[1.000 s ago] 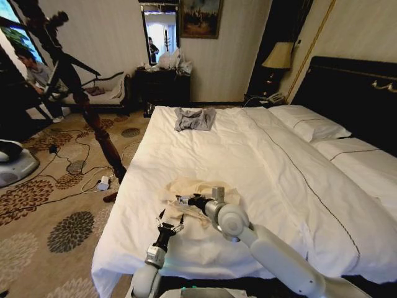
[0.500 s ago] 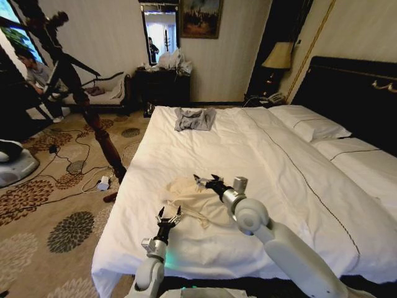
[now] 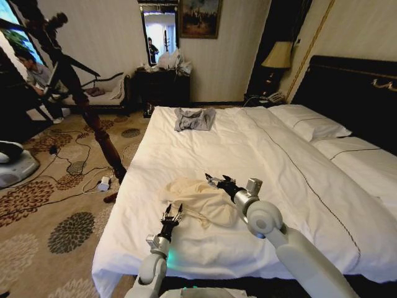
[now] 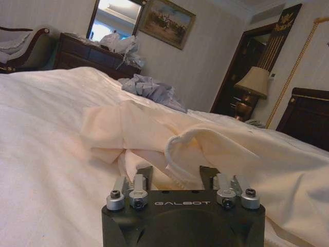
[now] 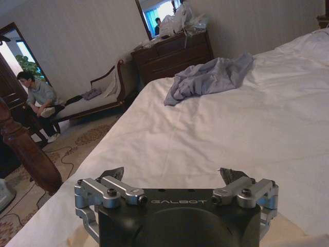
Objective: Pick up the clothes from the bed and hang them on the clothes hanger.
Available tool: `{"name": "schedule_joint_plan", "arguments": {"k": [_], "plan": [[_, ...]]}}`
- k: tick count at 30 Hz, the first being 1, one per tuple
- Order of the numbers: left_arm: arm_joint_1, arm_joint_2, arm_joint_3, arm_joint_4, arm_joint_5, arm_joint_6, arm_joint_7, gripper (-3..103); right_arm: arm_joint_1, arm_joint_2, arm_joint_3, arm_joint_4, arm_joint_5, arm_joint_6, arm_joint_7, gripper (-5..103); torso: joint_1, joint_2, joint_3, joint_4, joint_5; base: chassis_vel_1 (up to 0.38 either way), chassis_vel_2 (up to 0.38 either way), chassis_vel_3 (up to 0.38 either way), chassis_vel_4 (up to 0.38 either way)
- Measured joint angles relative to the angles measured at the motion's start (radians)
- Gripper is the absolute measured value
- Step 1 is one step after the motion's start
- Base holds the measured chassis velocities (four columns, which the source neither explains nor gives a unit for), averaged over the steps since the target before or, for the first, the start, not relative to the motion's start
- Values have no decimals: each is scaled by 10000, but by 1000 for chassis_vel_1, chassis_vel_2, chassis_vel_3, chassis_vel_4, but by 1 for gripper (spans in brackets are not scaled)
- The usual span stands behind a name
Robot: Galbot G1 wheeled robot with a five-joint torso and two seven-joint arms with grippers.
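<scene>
White bed holds cream clothes, grey garment beyond.

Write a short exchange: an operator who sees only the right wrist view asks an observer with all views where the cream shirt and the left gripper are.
Operator: Where is the shirt?
Observer: The cream shirt lies crumpled on the bed; the right gripper is over its far edge.
Operator: And the left gripper?
Observer: The left gripper hovers at the shirt's near edge, jaws open toward it.
</scene>
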Motion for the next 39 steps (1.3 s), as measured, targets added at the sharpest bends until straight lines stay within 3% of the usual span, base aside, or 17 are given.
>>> {"name": "schedule_joint_plan", "arguments": {"k": [2,3,4,6,8,9,11,14,16,19,32,36,39], "plan": [[2,19,0,-36,60,1,21,44,0,-8,25,9,30,2,-1,100,0,0,1,0,-6,0,0,0,0],[14,78,5,-108,109,1,36,39,0,-11,35,12,54,2,-2,100,0,0,1,-4,-40,0,0,0,0],[61,206,191,-227,165,0,50,34,2,-14,51,12,62,4,-3,100,0,1,0,-4,-51,0,0,0,0],[90,272,261,-280,182,8,78,34,2,-6,50,15,67,5,-9,100,0,0,-1,-7,-47,0,0,0,0],[229,690,383,-502,276,14,118,24,-14,51,50,-23,58,8,-20,100,0,1,0,-1,-63,0,0,0,0],[229,690,383,-502,276,14,118,24,-14,51,50,-23,58,8,-20,100,0,1,0,-1,-63,0,0,0,0],[239,1169,316,-557,340,9,122,35,-47,115,48,-60,20,12,-26,100,0,0,1,0,-29,0,0,0,0],[204,1503,300,-580,353,3,145,44,-71,141,43,-61,-5,14,-35,100,0,0,0,0,-30,0,0,0,0],[137,1768,276,-634,326,-4,146,35,-109,157,66,-61,-19,14,-41,100,0,0,0,-1,-18,0,0,0,0],[73,1880,296,-647,279,-4,150,33,-150,161,118,-61,-23,15,-42,100,0,1,0,-2,-18,0,0,0,0],[-694,1983,868,14,164,46,128,50,-947,7,956,233,-5,10,-44,100,0,0,0,-3,-12,0,0,0,0],[-759,1807,938,64,155,49,204,46,-1178,22,1118,290,-76,7,-62,100,0,0,1,-2,-11,0,0,0,0],[-732,1678,964,54,154,50,226,31,-1368,38,1250,347,-140,6,-81,100,0,0,0,-3,-10,0,0,0,0]]}}
